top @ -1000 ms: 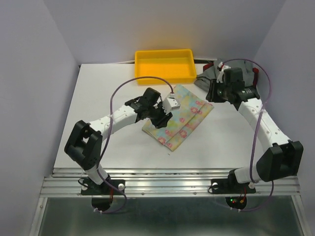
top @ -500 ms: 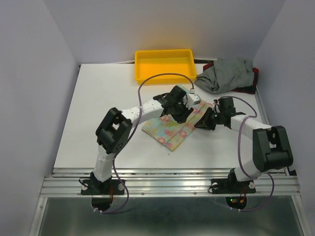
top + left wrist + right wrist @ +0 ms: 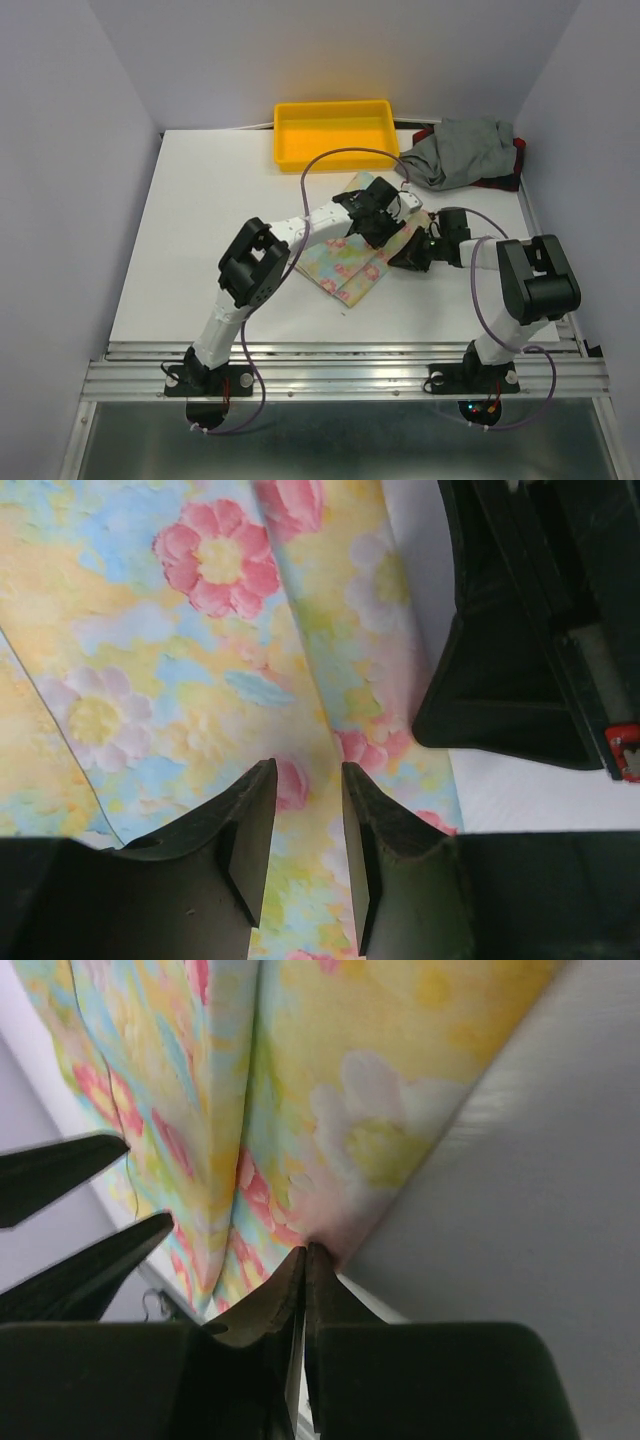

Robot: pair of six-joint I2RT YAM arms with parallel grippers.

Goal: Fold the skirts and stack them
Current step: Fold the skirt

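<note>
Both arms are in at the middle of the white table (image 3: pixel 205 235), working the floral skirt (image 3: pixel 345 262), which lies folded in a strip there. The left gripper (image 3: pixel 305 780) is down on the skirt's far right part, jaws a narrow gap apart with the flowered cloth showing between them. I can't tell whether it has any fabric nipped. The right gripper (image 3: pixel 305 1250) is low at the skirt's right edge, jaws pressed together, and it looks pinched on the hem. At the far right corner the grey skirt (image 3: pixel 462 148) sits crumpled on the red plaid skirt (image 3: pixel 516 165). The yellow tray (image 3: pixel 335 153) stands at the far edge.
</note>
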